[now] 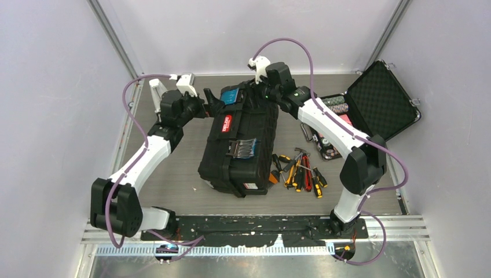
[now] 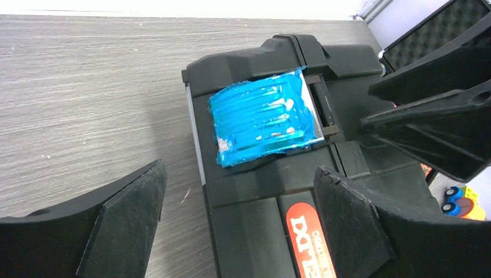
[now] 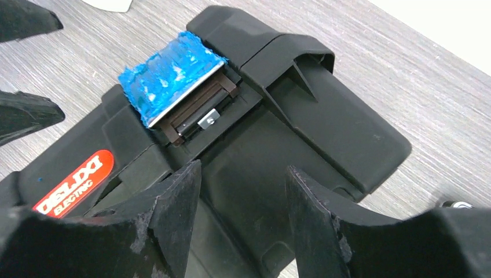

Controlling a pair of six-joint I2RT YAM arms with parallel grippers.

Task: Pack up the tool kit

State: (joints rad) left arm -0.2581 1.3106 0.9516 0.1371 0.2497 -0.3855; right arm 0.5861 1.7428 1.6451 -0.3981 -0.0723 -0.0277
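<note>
The black toolbox (image 1: pixel 240 145) lies closed in the middle of the table, with the red-labelled handle (image 1: pixel 227 123) on top. Its far blue latch (image 2: pixel 263 119) stands raised off the lid. My left gripper (image 2: pixel 240 220) hovers open over the far left end of the box, one finger over the table and the other over the handle label (image 2: pixel 307 243). From the far right, my right gripper (image 3: pixel 243 197) hangs over the same end, just behind that blue latch (image 3: pixel 168 75), with its jaws apart and nothing between them. Screwdrivers and pliers (image 1: pixel 298 174) lie loose to the right of the box.
A smaller foam-lined black case (image 1: pixel 370 104) stands open at the back right, with chips in its tray. A second blue latch (image 1: pixel 246 149) sits on the near part of the lid. Both grippers are close together over the far end of the box.
</note>
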